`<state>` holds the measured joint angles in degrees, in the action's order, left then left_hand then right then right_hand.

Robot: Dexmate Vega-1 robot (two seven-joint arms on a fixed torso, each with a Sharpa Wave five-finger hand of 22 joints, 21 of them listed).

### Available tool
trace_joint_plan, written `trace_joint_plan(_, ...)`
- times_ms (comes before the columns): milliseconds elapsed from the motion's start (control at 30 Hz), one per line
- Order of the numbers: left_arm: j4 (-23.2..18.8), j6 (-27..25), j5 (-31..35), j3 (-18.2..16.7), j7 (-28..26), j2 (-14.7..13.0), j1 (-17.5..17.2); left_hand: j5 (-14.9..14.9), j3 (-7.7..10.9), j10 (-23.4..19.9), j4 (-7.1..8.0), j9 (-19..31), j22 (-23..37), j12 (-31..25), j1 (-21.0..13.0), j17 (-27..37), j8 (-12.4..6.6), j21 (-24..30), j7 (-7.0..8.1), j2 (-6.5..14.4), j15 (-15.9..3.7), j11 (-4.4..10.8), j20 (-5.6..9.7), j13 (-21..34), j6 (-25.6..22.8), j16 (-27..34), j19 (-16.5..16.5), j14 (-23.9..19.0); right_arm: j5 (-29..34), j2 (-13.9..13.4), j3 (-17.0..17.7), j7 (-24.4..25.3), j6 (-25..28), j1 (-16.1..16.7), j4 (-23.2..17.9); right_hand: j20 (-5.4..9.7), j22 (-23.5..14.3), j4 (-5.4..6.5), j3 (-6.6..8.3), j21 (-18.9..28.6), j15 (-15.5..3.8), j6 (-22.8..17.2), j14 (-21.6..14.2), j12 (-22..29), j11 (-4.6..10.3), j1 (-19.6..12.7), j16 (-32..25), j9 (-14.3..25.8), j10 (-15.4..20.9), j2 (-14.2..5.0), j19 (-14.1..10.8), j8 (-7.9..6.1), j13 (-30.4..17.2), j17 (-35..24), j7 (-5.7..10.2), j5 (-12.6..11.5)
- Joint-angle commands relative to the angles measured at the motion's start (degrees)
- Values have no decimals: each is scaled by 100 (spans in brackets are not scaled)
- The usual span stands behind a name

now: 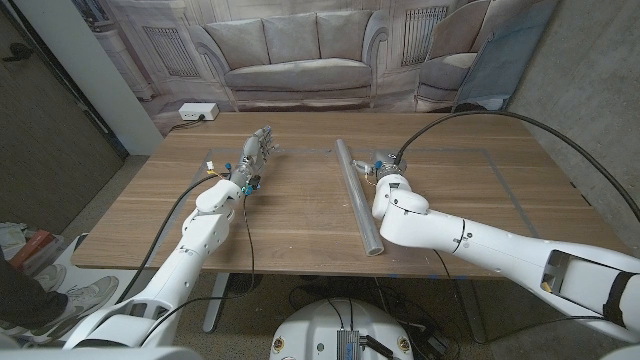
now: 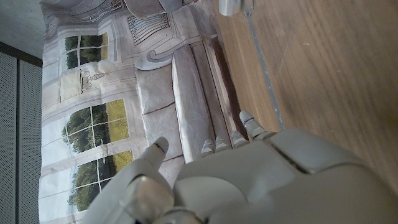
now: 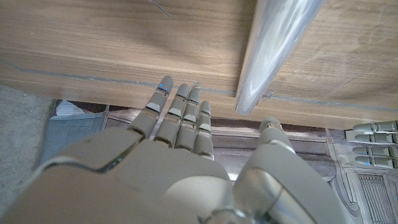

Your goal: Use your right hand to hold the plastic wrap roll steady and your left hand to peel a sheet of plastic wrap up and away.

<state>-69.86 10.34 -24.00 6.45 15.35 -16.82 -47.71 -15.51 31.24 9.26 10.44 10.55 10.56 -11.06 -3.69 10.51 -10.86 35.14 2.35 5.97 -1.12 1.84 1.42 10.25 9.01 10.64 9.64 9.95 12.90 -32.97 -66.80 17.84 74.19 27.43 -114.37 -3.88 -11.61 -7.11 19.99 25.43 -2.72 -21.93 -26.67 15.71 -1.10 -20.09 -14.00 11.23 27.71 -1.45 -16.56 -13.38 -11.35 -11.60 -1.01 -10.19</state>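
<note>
While the right hand [image 1: 385, 172] waits with fingers extended, holding nothing, it sits just beside the plastic wrap roll [image 1: 358, 194]. The roll lies on the bench [image 1: 300, 215], long axis running from near edge to far edge. The left hand [image 1: 255, 155], open and empty, sits well apart from the roll.

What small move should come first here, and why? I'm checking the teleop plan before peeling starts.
Probably bring the right hand sideways onto the plastic wrap roll and close on it. That hand sits open just beside the roll, holding nothing, so the roll lies loose on the table. The left hand, also open, is well off to the side; peeling should wait until the roll is held.
</note>
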Motion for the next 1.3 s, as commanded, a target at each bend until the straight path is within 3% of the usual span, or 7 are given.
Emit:
trace_joint_plan(33, 19, -19, 22, -25, 10, 18, 9, -8, 57, 27, -12, 7, 5, -32, -4, 17, -16, -31, -2, 391, 16, -14, -29, 26, -7, 35, 41, 118, -97, 337, -430, 425, 517, -230, 287, 4, -23, -27, -96, 57, -181, -152, -155, 112, -1, 48, -67, 26, 206, 169, -95, -62, -50, -51, 40, -34)
trace_joint_plan(300, 52, -31, 2, -36, 60, 26, 16, -7, 60, 27, -11, 8, 6, -32, -3, 17, -14, -37, 1, 392, 14, -9, -25, 26, -5, 35, 42, 118, -23, 520, -614, 475, 580, -307, 511, 47, -32, -96, -172, 111, -270, -407, -381, 215, 55, -21, -138, 65, 410, 351, -215, -162, -109, -93, 118, -107)
trace_joint_plan(533, 53, -16, 47, -32, 43, 25, 17, -5, 63, 31, -11, 8, 6, -31, -2, 17, -12, -44, -3, 392, 14, -19, -28, 26, -4, 33, 41, 126, 797, 785, -621, 62, 580, -139, 824, 106, -43, -94, -333, 165, -462, -775, -802, 474, 151, -60, -356, 146, 926, 580, -346, -360, -246, -268, 209, -265)
trace_joint_plan(733, 71, 9, 40, -46, 59, 35, 21, -4, 65, 34, -10, 8, 7, -30, 0, 17, -11, -49, 2, 393, 6, -13, -24, 26, -3, 33, 42, 127, 2195, 1061, -618, -1041, 580, 35, 1215, 123, -49, -76, -390, 178, -482, -677, -825, 505, 160, -62, -410, 170, 925, 618, -379, -339, -299, -352, 197, -308)
trace_joint_plan(1033, 119, 1, 28, -69, 70, 40, 38, -3, 69, 39, -9, 9, 7, -30, 2, 17, -9, -58, -2, 392, 9, -15, -24, 26, 0, 32, 41, 131, 5584, 1801, -499, -4361, 580, 218, 2350, 126, -60, -34, -439, 186, -486, -788, -822, 539, 191, -37, -452, 192, 906, 613, -390, -396, -360, -445, 270, -356)
trace_joint_plan(1200, 238, 35, -1, -82, 182, 56, 99, -2, 70, 39, -9, 9, 8, -30, 4, 18, -9, -62, -6, 391, 13, -24, -25, 26, 0, 32, 39, 135, 6364, 1969, -604, -5185, 580, 146, 2698, 135, -66, -48, -442, 177, -527, -801, -855, 553, 207, -104, -504, 203, 878, 590, -359, -409, -397, -505, 311, -388)
trace_joint_plan(1300, 256, 43, 18, -91, 155, 75, 108, -1, 71, 45, -8, 9, 8, -28, 5, 18, -6, -67, -1, 391, 15, -32, -22, 26, 5, 29, 45, 143, 6556, 2009, -663, -5300, 580, 125, 2802, 149, -81, -103, -447, 150, -632, -972, -1028, 699, 309, -309, -686, 229, 1076, 541, -273, -490, -490, -660, 383, -450)
